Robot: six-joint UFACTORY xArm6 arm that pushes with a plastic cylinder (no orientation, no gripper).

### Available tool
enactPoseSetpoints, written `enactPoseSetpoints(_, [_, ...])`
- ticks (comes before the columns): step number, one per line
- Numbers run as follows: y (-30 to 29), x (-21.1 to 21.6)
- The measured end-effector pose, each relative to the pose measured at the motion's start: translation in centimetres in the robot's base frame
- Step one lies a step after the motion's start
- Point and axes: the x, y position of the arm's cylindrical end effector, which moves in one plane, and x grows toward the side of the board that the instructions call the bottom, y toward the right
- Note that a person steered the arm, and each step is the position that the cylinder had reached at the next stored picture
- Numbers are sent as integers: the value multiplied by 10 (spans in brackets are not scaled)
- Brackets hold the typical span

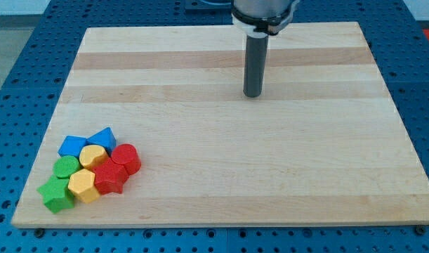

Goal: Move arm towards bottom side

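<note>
Rod over bare board, blocks far off.
My tip point(253, 95) stands in the board's point(270, 176) upper middle, holding nothing, well apart from the block cluster point(91, 169) at lower left.

1. My tip point(253, 95) is the lower end of a straight, dark, upright rod, resting on the wooden board point(270, 176) in the view's upper half, a little right of centre.
2. Bare board surrounds it on every side.
3. The view's bottom edge of the board lies well below my tip.
</note>
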Motion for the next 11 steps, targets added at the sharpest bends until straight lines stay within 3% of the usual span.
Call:
enactPoseSetpoints(2, [-32,22])
enactPoseSetpoints(4, [-59,87])
enactPoseSetpoints(11, [-80,158])
